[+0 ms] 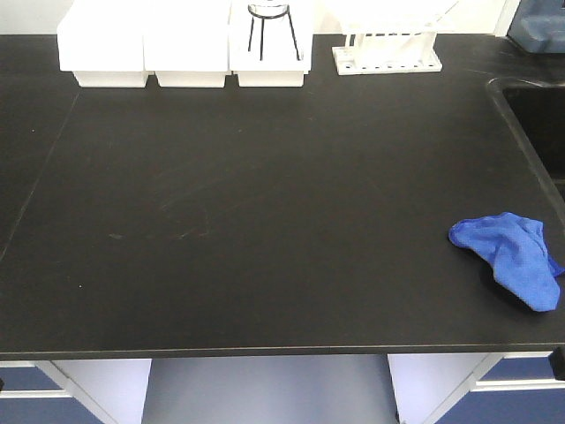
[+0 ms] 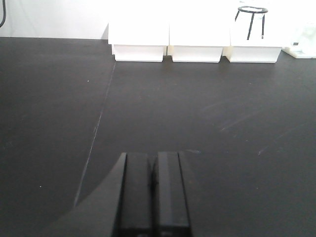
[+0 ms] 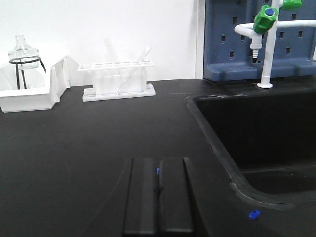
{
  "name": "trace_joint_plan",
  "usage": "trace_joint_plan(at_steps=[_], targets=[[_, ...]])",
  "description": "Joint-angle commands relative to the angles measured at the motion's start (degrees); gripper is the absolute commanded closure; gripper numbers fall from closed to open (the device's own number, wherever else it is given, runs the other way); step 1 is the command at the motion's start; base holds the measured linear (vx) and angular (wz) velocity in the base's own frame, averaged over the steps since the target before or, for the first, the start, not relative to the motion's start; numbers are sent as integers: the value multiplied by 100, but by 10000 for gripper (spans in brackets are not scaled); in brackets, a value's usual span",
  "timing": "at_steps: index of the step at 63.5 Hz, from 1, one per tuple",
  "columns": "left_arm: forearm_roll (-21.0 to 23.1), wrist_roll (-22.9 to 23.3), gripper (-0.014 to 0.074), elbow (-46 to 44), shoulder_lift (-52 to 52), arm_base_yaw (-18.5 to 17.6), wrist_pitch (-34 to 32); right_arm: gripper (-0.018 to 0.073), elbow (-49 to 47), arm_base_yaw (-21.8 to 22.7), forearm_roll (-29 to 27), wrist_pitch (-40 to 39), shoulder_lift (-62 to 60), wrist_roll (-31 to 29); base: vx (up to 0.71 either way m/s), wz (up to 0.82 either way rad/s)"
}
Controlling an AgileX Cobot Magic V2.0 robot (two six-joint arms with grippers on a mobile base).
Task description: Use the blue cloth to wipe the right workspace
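The blue cloth (image 1: 516,256) lies crumpled on the black table (image 1: 265,203) near its right edge, in the front view. Only a small dark bit of each arm shows in that view. In the left wrist view, my left gripper (image 2: 154,157) is shut and empty, well above the bare table top. In the right wrist view, my right gripper (image 3: 159,160) is shut, well above the table beside the sink. A tiny blue speck shows between its fingertips. The cloth itself is out of both wrist views.
White boxes (image 1: 177,44) line the back edge, one holding a black tripod stand (image 1: 267,26). A white test tube rack (image 1: 386,49) stands at the back right. A black sink (image 3: 256,133) with a tap (image 3: 266,29) lies right of the table.
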State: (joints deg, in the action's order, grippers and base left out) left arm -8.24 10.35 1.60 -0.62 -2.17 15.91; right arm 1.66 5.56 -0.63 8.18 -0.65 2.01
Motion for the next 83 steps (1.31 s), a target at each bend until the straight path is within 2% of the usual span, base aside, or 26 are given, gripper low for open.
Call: trace_joint_plan(at_steps=[1,7,16,20,29,42,53,59,71,78,83], targets=[[-6,49,602,174,-89,-25,-452,567,116,9,28,-459,-45,-7,0,0],[-6,49,602,174,-89,-25,-452,567,116,9,63,-700,-45,-7,0,0],[-6,49,602,174,-89,-25,-452,567,7,9,63,-2017,-45,-50,0,0],[-6,49,602,174,-89,-25,-452,567,-280,9,63,-2088,-27,-46,0,0],[-6,49,602,174,-89,-25,-452,567,-1687,9,63,-818,623,-72,0,0],[-6,49,602,174,-89,-25,-452,567,-3886,9,298,1468,2652,-201,0,0],[-6,49,602,174,-89,-25,-452,567,-4897,9,619,3111,3911,-201,0,0],[-6,49,602,174,-89,-25,-452,567,-5073,9,631,3493,4322,-201,0,0],[-6,49,602,174,-89,-25,-452,522,-5073,9,639,3735,4746,-201,0,0],[-6,49,602,174,-89,-25,-452,421,-5073,9,639,3834,4977,-201,0,0],[-6,49,602,174,-89,-25,-452,290,-5073,9,623,3883,5170,-201,0,0]])
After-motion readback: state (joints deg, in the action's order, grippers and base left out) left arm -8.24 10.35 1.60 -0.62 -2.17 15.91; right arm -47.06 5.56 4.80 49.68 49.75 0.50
